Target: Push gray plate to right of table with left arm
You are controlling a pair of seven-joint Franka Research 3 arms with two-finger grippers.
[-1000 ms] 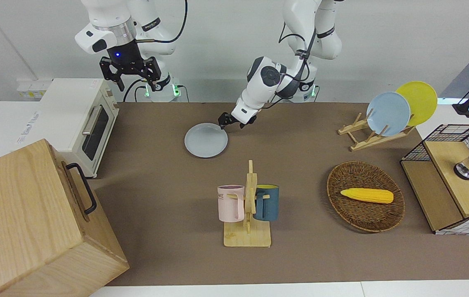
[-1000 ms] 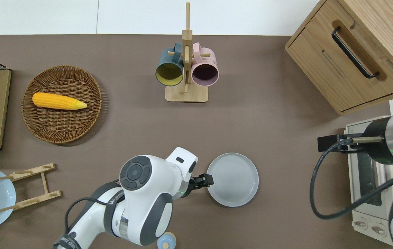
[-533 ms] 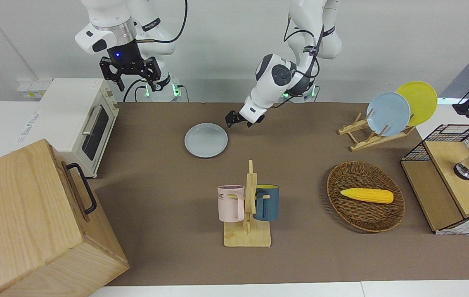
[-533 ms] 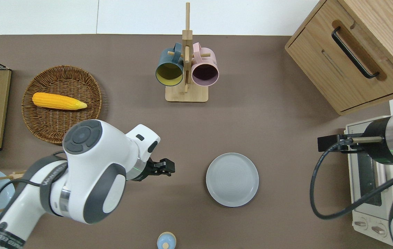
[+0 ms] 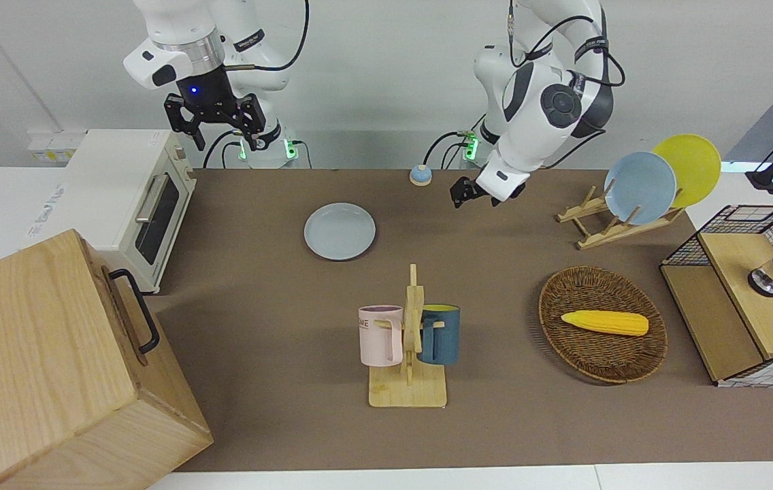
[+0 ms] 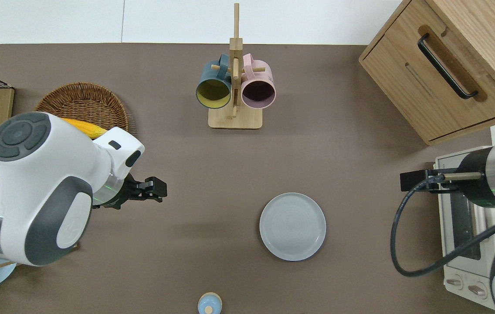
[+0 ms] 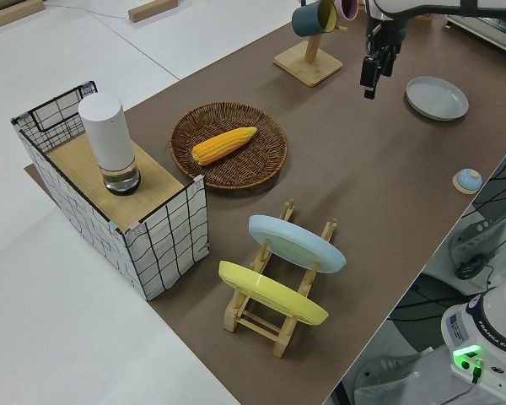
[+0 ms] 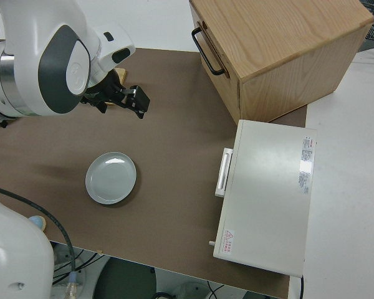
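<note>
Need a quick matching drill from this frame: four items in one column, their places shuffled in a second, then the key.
Items
1. gray plate
2. corn cob
3. light-blue plate
4. pink mug

Places
A. hung on the wooden mug tree
B. upright in the wooden rack
C. flat on the table, alone
D. lying in the wicker basket

Pairs: 1-C, 2-D, 3-B, 4-A
</note>
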